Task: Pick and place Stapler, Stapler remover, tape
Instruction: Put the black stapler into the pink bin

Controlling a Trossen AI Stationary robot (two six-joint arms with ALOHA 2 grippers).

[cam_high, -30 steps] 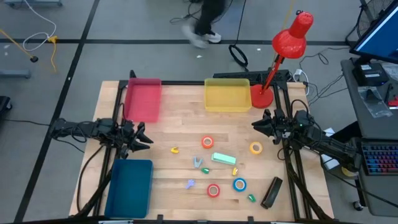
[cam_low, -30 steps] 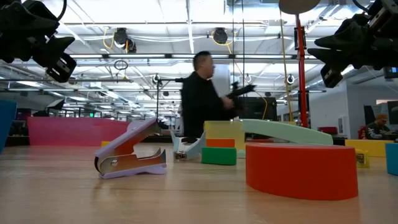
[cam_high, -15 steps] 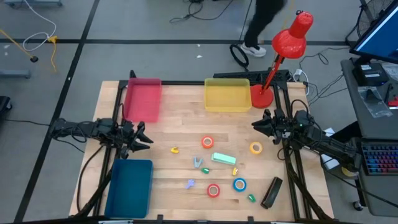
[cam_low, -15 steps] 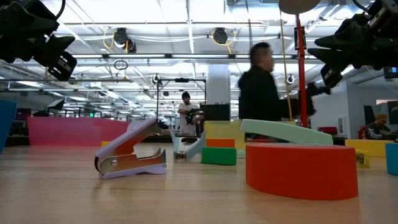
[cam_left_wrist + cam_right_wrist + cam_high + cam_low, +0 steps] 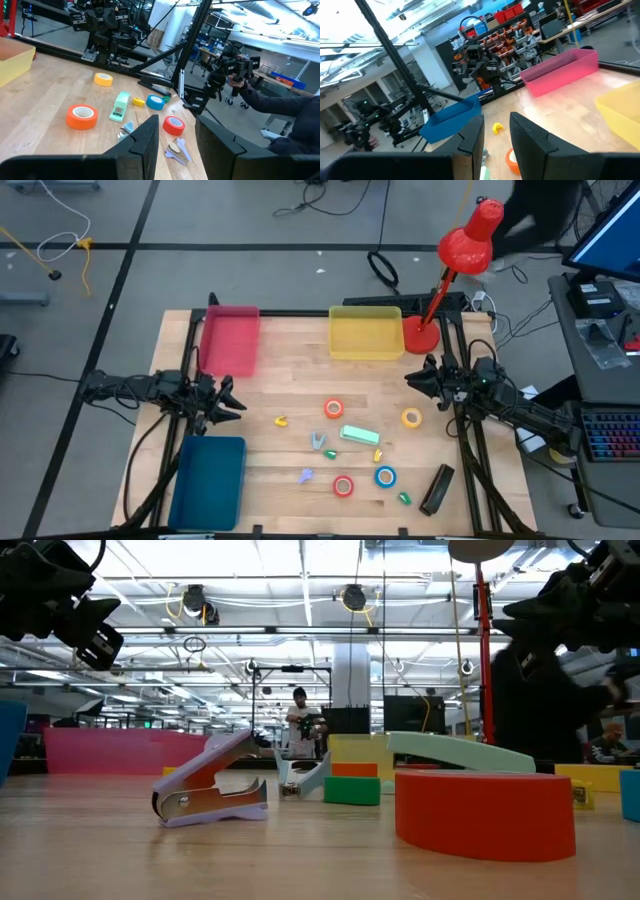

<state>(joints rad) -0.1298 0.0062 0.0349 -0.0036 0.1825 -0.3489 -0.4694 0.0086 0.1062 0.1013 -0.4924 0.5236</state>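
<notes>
Four tape rolls lie flat on the wooden table: orange-red (image 5: 333, 409), yellow (image 5: 412, 418), red (image 5: 343, 486) and blue (image 5: 385, 476). A mint stapler (image 5: 360, 435) lies among them and a black stapler (image 5: 436, 489) nearer the right edge. Small staple removers sit around them: yellow (image 5: 281, 421), teal (image 5: 318, 442), purple (image 5: 305, 476), green (image 5: 404, 498). My left gripper (image 5: 235, 402) hovers open above the table's left side, well left of the objects. My right gripper (image 5: 410, 380) hovers open at the right side, above and beyond the yellow roll. Both touch nothing.
A pink tray (image 5: 230, 340) and a yellow tray (image 5: 365, 332) stand at the far edge, a blue tray (image 5: 208, 480) at the near left corner. A red desk lamp (image 5: 455, 270) rises at the far right corner. Bare wood lies between the trays and the objects.
Both arms and all objects on the table have kept still. A person beyond the far edge has walked from left to right across the room.
</notes>
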